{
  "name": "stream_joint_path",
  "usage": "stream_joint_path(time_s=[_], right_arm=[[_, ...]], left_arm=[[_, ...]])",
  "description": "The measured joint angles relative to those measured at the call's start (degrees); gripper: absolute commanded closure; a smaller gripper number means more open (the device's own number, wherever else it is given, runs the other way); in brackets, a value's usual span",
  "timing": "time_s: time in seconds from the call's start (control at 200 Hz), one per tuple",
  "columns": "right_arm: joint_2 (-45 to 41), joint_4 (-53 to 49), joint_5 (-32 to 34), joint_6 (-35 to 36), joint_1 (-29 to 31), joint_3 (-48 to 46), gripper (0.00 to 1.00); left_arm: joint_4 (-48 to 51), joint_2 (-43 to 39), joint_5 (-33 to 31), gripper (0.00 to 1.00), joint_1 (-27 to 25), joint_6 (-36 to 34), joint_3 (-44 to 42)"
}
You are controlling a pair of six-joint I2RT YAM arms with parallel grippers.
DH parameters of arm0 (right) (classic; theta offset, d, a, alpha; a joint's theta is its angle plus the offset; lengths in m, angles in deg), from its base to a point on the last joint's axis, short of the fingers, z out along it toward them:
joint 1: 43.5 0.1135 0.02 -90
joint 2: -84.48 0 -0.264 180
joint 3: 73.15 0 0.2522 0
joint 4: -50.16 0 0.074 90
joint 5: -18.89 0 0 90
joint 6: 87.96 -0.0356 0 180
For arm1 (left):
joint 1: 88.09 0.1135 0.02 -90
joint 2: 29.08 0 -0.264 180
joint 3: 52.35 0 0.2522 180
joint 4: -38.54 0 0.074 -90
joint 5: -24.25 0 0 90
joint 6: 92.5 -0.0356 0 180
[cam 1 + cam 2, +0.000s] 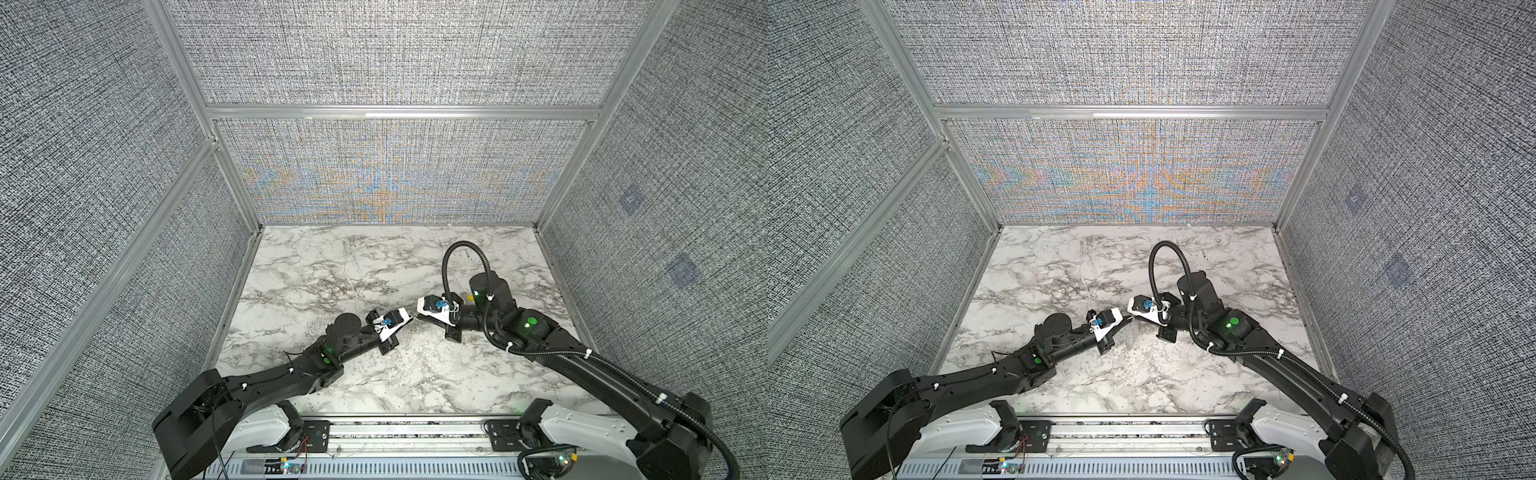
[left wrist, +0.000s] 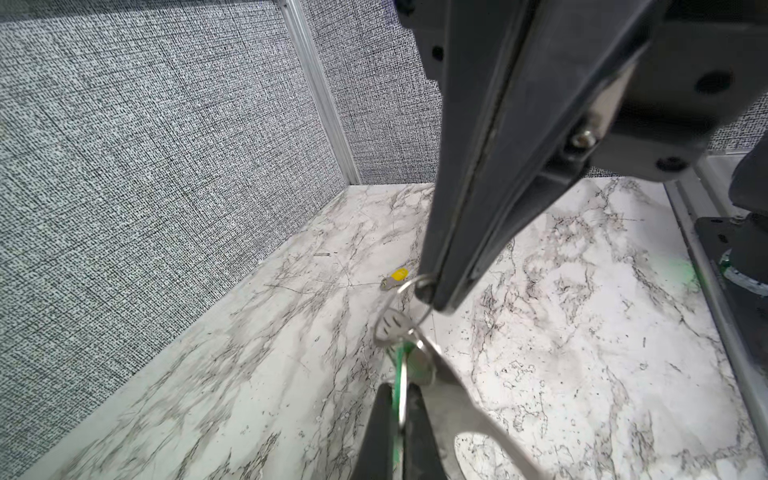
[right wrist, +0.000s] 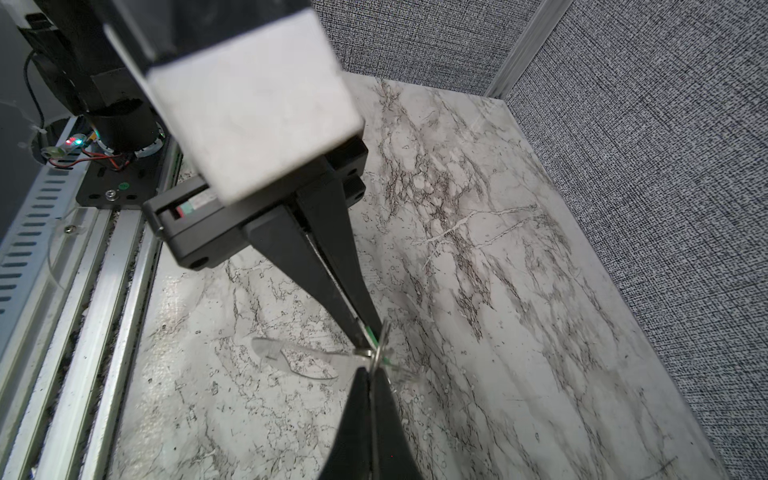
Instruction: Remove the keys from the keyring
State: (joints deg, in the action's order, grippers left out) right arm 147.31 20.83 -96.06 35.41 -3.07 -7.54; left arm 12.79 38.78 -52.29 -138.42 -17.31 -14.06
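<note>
Item: keyring (image 2: pixel 461 395), a flat grey metal holder, elongated, with a long oval slot through which the white grey-veined marble tabletop (image 1: pixel 332 270) shows; held in the air above mid-table between the two claws, one end slanting down. Attached: thin silver wire loop (image 2: pixel 409 286) and a small metal key with green plastic tag (image 2: pixel 400 361). Detached: a small metal key with yellow plastic tag (image 2: pixel 398 276), lying flat on the marble, well apart from the holder. The left gripper (image 2: pixel 400 390) has its black fingers pressed together on the green-tagged key. The right gripper (image 2: pixel 432 291) is pressed together too, pinching the wire loop at its tips. In both top views the claw tips nearly meet at the table's centre and the metalwork is too small to make out. The left wrist view alone shows the yellow-tagged key and the oval slot clearly. In the right wrist view the holder is a pale blur beside the tips. Markings: a small coloured label (image 3: pixel 194 205) on the left gripper's body, too small to read.
</note>
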Motion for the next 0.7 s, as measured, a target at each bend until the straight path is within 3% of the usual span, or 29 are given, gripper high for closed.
stream_joint_path(time_s=[0.425, 0.7], right_arm=[[1.40, -0.79, 4.59, -2.82, -0.37, 0.00, 1.00], [2.62, -0.55, 5.73, -4.39, -0.44, 0.24, 1.00]], left_arm=[[5.95, -1.88, -7.41, 1.00, 0.00, -4.09, 3.63], [7.85, -1.84, -8.79, 1.00, 0.00, -4.90, 4.50]])
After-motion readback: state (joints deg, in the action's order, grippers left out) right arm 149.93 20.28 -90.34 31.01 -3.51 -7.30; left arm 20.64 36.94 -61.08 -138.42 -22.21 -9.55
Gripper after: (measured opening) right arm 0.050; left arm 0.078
